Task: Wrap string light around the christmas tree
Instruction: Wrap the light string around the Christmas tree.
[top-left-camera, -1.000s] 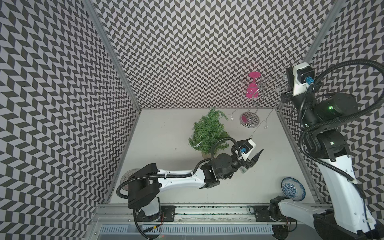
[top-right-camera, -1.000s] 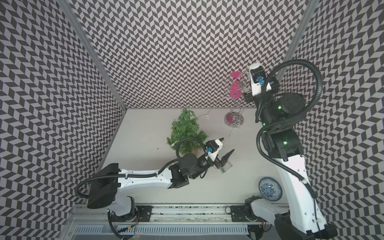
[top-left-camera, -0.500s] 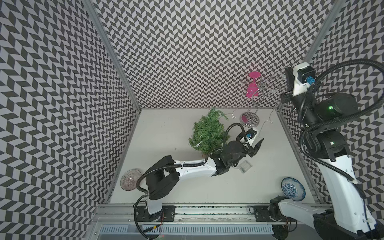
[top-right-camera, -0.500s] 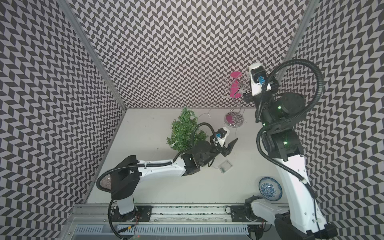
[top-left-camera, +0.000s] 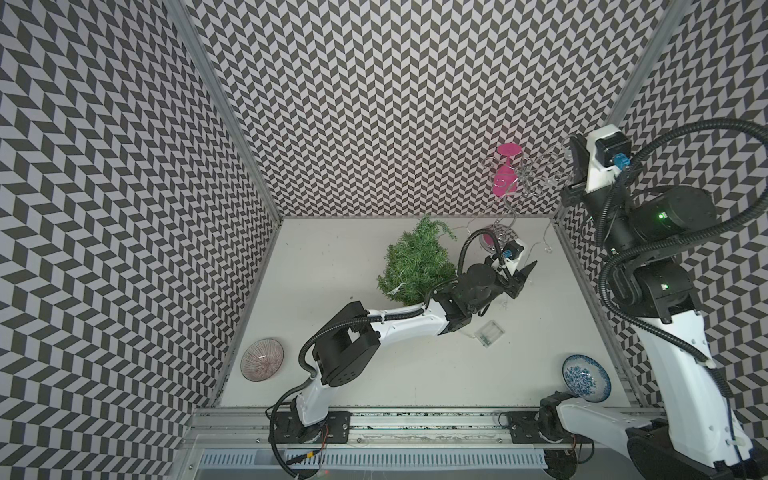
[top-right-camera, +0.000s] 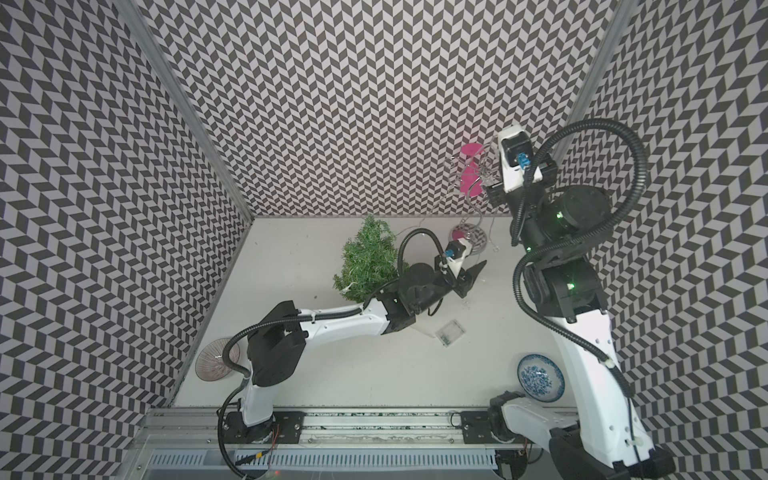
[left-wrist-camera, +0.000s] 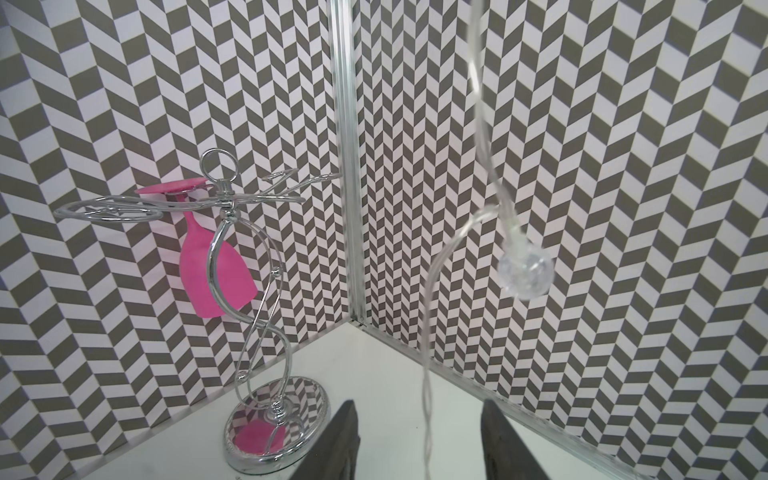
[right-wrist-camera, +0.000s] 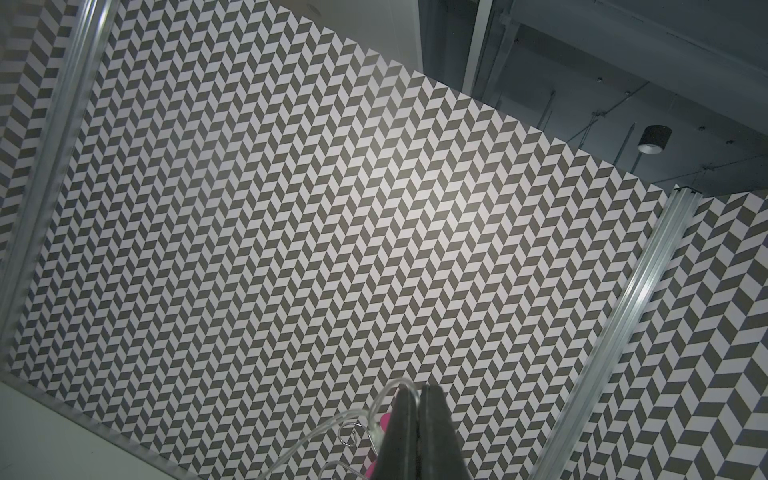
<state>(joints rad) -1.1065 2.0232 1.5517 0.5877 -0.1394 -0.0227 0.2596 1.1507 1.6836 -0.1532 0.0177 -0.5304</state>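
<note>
The left gripper (left-wrist-camera: 419, 419) has swung from battery box (top-left-camera: 490, 332) to dangling string light (left-wrist-camera: 525, 270), jaws apart astride it; right gripper (right-wrist-camera: 419, 395) pinches it high — another christmas tree (top-left-camera: 415, 262) loop, likely.

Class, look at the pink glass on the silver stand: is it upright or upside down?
Upside down. In the left wrist view the pink glass hangs from the silver stand by its foot, with the bowl below and the rim pointing down.

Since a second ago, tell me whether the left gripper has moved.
Yes: the left gripper has shifted toward the back wall, nearer the silver stand's base and away from the battery box.
</note>
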